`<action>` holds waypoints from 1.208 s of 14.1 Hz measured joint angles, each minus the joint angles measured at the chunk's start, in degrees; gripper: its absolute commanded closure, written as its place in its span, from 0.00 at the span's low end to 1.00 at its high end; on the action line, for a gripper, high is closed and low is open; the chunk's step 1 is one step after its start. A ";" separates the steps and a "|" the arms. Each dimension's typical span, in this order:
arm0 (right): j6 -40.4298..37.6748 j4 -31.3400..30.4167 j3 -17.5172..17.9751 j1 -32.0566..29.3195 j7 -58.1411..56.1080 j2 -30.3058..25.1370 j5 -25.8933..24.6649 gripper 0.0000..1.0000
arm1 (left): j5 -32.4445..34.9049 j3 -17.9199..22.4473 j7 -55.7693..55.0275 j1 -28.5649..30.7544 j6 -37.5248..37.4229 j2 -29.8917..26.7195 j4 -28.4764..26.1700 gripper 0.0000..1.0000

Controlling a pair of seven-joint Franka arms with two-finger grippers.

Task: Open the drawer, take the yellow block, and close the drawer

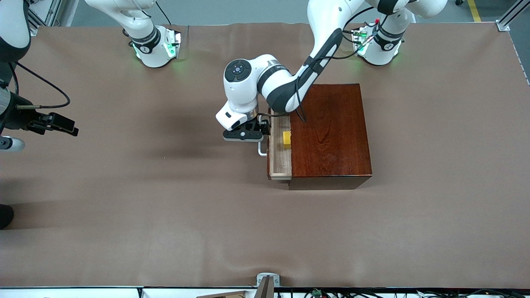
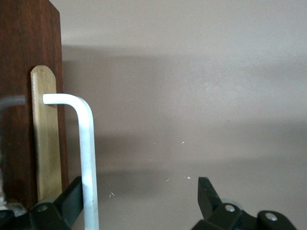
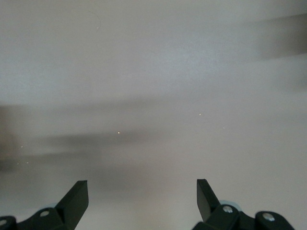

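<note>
Brown-covered table (image 1: 124, 207) is seen with the dark wooden box (image 1: 331, 132) near its middle. The drawer (image 1: 279, 151) is pulled partly out toward the right arm's end, pale interior exposed. The left gripper (image 1: 262, 133) is positioned at the white handle (image 2: 86, 158), fingers (image 2: 72, 199) spread, one finger just beside the bar. The right gripper (image 3: 142, 199) is parked over bare table, spread wide, waiting. The yellow block (image 1: 286, 139) is seen in the drawer, against the box edge.
</note>
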 measured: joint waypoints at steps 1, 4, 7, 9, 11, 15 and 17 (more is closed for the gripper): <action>0.00 0.00 0.01 0.00 0.00 0.00 0.00 0.00 | 0.00 -0.24 0.00 -0.09 1.14 0.10 -0.01 0.00; 0.00 0.00 0.01 0.00 0.00 0.00 0.00 0.00 | 0.00 -0.37 0.00 -0.31 2.58 0.30 -0.03 0.00; 0.00 0.00 0.02 0.00 0.00 0.00 0.00 0.00 | 0.01 -0.72 0.00 -0.35 3.94 0.53 -0.07 0.00; 0.00 0.00 0.03 0.00 0.00 0.00 0.00 0.00 | 0.00 -0.85 0.00 -0.34 4.63 0.56 -0.12 0.00; 0.00 0.00 0.02 0.00 0.00 0.00 0.00 0.00 | 0.14 -1.19 0.00 -0.41 5.85 0.82 -0.19 0.00; 0.00 0.00 0.01 0.00 0.00 0.04 0.00 0.00 | 0.14 -1.24 0.00 -0.40 6.03 0.82 -0.20 0.00; 0.00 0.00 -0.08 0.00 0.00 0.06 0.00 0.00 | 0.14 -1.67 0.00 -0.44 7.78 1.00 -0.24 0.00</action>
